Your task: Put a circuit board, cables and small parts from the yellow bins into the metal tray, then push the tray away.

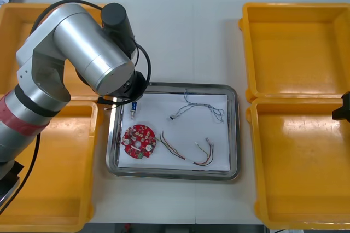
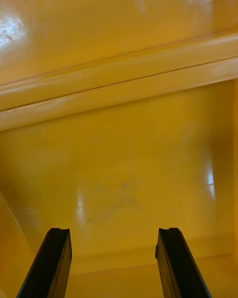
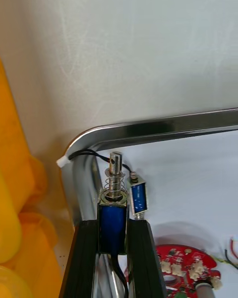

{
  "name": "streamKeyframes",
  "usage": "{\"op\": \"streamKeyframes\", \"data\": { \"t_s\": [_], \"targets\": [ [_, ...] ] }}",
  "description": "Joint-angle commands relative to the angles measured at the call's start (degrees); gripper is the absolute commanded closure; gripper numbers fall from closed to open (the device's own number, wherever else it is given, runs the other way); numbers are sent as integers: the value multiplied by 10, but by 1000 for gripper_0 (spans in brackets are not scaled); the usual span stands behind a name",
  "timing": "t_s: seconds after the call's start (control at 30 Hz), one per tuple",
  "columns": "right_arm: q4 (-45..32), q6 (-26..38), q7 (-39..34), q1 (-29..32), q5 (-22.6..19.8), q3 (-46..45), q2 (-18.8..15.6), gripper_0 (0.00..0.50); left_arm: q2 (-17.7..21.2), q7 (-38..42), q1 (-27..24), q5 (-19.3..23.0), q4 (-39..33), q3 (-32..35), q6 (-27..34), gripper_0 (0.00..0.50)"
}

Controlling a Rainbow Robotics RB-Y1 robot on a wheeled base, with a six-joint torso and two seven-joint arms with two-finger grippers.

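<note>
Black fingers of the left hand (image 3: 113, 226) pinch a small metal part (image 3: 113, 203) lengthwise, its spring pin pointing past them toward the far left corner of the tray (image 3: 163, 126); the arm hides this hand in the front view. Farther right, the right hand (image 2: 111, 233), cut off at the front view's edge, hangs spread over a yellow bin (image 2: 124, 179).

The front camera looks steeply down on the table (image 1: 175, 30); the left wrist camera sits close over a corner of the tray (image 3: 163, 126), which both views share. The right wrist camera faces closely into a yellow bin (image 2: 119, 179).
</note>
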Motion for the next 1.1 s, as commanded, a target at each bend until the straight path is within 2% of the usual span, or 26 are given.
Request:
{"op": "streamKeyframes", "data": {
  "t_s": [0.03, 0.27, 0.6, 0.83, 1.1],
  "targets": [
    [-18, 1, -15, 8, -2, -13, -22, 0, -26, 67, -16, -21, -31, -7, -4, 500],
    [-18, 1, -14, 8, -1, -13, -22, 0, -28, 67, 7, -44, -43, -20, -14, 500],
    [-18, 1, -14, 8, -1, -13, -23, 0, -55, 67, 32, -73, -46, -30, -9, 500],
    [-18, 1, -13, 8, 1, -13, -22, 0, -60, 68, 33, -53, -46, -35, 26, 500],
    [-18, 1, -13, 8, 1, -13, -22, 0, -78, 66, 32, -45, -41, -35, 36, 500]
  ]
}}
